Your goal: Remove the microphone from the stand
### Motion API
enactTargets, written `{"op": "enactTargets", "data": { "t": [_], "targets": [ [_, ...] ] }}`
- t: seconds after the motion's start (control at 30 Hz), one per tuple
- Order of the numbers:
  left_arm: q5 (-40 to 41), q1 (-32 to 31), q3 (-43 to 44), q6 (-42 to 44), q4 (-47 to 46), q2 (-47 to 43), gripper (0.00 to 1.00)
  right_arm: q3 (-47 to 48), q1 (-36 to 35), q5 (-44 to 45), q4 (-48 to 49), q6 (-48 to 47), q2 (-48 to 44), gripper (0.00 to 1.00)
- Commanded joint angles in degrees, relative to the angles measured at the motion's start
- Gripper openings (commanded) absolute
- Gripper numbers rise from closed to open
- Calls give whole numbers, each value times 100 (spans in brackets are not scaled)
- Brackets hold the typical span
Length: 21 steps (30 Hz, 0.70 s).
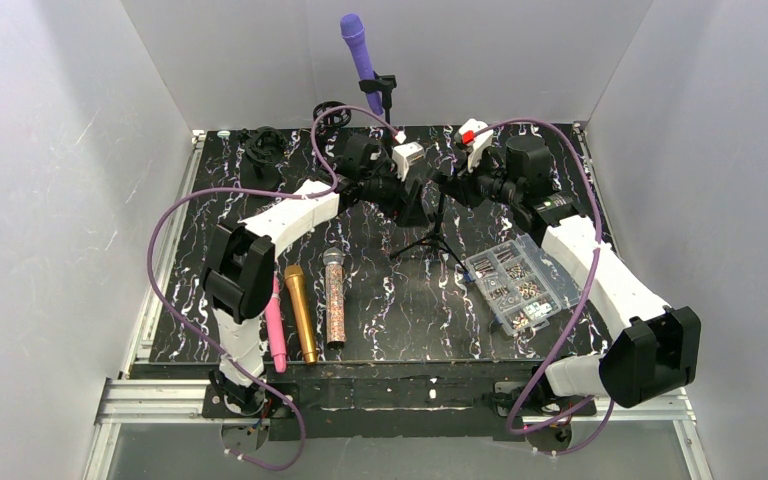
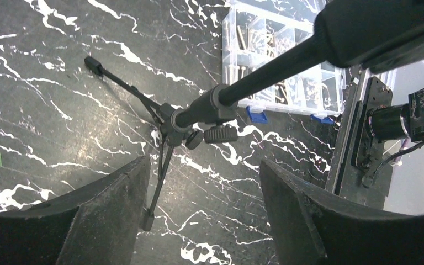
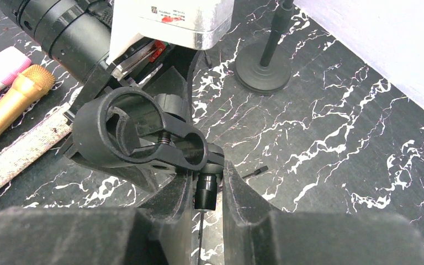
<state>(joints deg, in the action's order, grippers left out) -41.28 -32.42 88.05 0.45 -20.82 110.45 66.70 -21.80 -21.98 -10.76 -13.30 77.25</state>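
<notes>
At twelve o'clock, against the back wall, the purple mic (image 1: pixel 358 45) sits in the holder of the round stand (image 3: pixel 262 72), head up and leaning toward eleven. It is the only mic I can see in a stand, so I take it for the one to pull. Both my claws are apart from it, down at the tripod (image 2: pixel 199 110) mid-table.

My right claw (image 3: pixel 204 221) is pinched nearly closed on the stem under the tripod's clip (image 3: pixel 138 132), and the ring of that clip is empty. My left claw (image 2: pixel 204 221) is spread wide and holds nothing. The tripod's pole runs from its hub toward two o'clock, beyond the fingertips and apart from them.

Three loose mics (image 1: pixel 300 310) lie side by side at eight o'clock, and a parts box (image 1: pixel 515 285) sits at four.

I judge the purple mic to be stiff, fairly heavy toward the head, and smooth enough to slip in my pads. I would grip the handle just above the holder, never the grille, squeeze firmly and draw it out along its own lean. The holder probably grips by friction, and the thin stand may rock or tip, so my other claw should steady the pole.
</notes>
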Motion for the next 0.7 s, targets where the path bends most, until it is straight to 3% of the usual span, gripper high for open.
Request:
{"op": "enactTargets", "data": {
  "t": [0.0, 0.37, 0.67],
  "targets": [
    [-155, -53, 239, 13, -232, -68, 70, -543, 141, 616, -2382, -117, 705, 1],
    [-277, -176, 448, -346, -421, 318, 61, -476, 141, 574, -2474, -93, 663, 1],
    [-380, -212, 500, -690, -508, 462, 35, -517, 141, 564, -2466, -99, 668, 1]
  ]
}}
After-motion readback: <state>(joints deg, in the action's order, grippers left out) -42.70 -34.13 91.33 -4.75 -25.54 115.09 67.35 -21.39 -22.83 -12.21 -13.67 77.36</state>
